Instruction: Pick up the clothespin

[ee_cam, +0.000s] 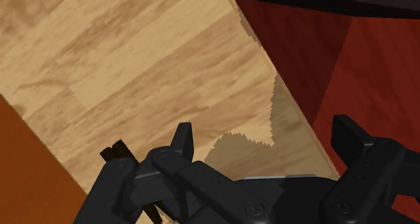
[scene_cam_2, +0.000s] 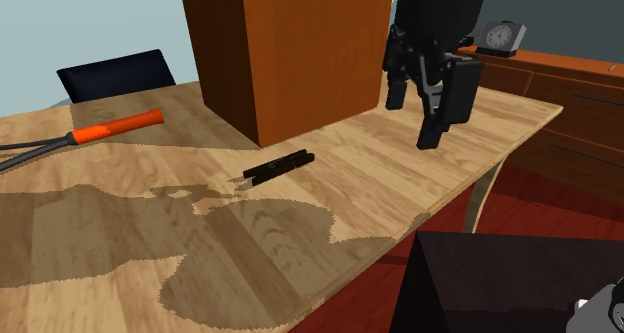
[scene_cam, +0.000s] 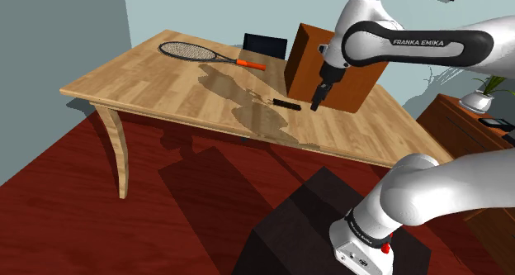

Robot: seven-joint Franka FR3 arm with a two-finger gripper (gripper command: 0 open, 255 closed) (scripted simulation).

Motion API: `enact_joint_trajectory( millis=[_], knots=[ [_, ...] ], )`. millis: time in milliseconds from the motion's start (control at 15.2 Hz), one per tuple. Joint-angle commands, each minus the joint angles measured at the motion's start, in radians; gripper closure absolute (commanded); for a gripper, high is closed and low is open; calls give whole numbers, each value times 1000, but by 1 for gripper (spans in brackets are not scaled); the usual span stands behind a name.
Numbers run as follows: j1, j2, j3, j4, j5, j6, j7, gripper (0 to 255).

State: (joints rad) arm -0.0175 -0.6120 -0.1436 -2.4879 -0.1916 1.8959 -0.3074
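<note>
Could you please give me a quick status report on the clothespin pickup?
Claw open, empty, above table. Black clothespin flat on table, untouched. Brown box close beside it.

In my wrist view clothespin [ee_cam: 116, 149] mostly hidden behind gripper [ee_cam: 264, 132], just outside the jaws, brown box cut off by edge

There is one table [scene_cam: 157, 79]. On it lie one racket [scene_cam: 194, 51], one clothespin [scene_cam_2: 280, 166] and one brown box [scene_cam_2: 290, 51]. There is one dark chair [scene_cam_2: 110, 76], one cabinet [scene_cam_2: 560, 91], one clock [scene_cam_2: 505, 36] and one potted plant [scene_cam: 487, 87]. One arm [scene_cam: 437, 50] carries one gripper [ee_cam: 264, 138] with two fingers [ee_cam: 182, 142].
</note>
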Motion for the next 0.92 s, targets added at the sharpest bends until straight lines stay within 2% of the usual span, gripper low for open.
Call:
enact_joint_trajectory(
  millis=[0,264,462,858],
  knots=[
    [2,51,-43,9,-19,60,-80,0],
    [14,180,-125,50,-31,179,-235,0],
    [30,288,-182,99,-15,261,-357,0],
    [62,529,-269,240,95,389,-630,0]
  ],
)
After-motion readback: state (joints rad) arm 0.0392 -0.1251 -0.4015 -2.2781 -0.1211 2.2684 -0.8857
